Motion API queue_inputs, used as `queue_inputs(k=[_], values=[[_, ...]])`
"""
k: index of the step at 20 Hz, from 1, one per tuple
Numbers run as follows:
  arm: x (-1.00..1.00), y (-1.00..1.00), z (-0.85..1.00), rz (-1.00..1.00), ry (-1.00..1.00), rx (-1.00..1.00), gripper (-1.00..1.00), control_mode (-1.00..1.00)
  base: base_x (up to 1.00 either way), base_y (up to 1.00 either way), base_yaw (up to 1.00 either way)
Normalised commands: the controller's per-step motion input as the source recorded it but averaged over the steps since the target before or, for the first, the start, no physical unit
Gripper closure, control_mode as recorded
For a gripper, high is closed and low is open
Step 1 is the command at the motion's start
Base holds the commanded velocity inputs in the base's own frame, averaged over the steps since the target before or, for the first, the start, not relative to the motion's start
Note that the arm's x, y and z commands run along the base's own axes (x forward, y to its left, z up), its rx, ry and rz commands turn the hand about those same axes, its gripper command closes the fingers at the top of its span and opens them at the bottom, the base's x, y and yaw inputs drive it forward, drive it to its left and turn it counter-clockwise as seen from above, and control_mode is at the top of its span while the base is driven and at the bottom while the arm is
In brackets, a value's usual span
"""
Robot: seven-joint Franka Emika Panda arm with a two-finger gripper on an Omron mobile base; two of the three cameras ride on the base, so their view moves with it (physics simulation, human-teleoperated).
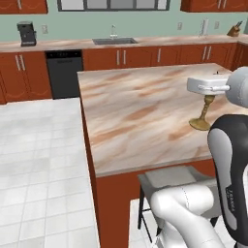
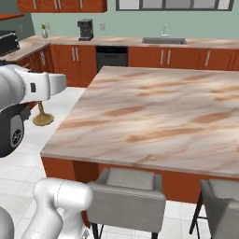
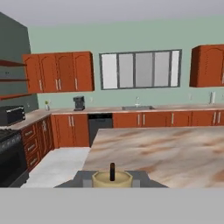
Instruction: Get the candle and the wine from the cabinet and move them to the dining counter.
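We hold the candle (image 1: 204, 112) in the tool (image 1: 209, 95), jaws closed narrow on its upper part; it hangs directly below the tool, base high in the air, not yet over the counter. We judge the step to be carrying: move over the counter before lowering, keep the holder upright, release only once the flared base sits flat. The holder is slim brass-gold; a cream top with a dark wick shows between the fingertips.

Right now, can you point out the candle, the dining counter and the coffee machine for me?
candle (image 1: 204, 116): left base view, on the brass holder's stem below the hand.
dining counter (image 1: 135, 116): left base view, on the bare marbled top.
coffee machine (image 2: 85, 30): right base view, on its dark body.
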Motion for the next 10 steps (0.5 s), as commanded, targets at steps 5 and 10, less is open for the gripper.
queue_inputs(k=[5,10], values=[[0.1,-0.13,-0.01,0.04,0.0,0.01,1.0,-1.0,0.37,-0.33,0.12],[0.61,-0.72,-0.22,0.2,0.0,0.02,1.0,-1.0,0.0,0.0,0.0]])
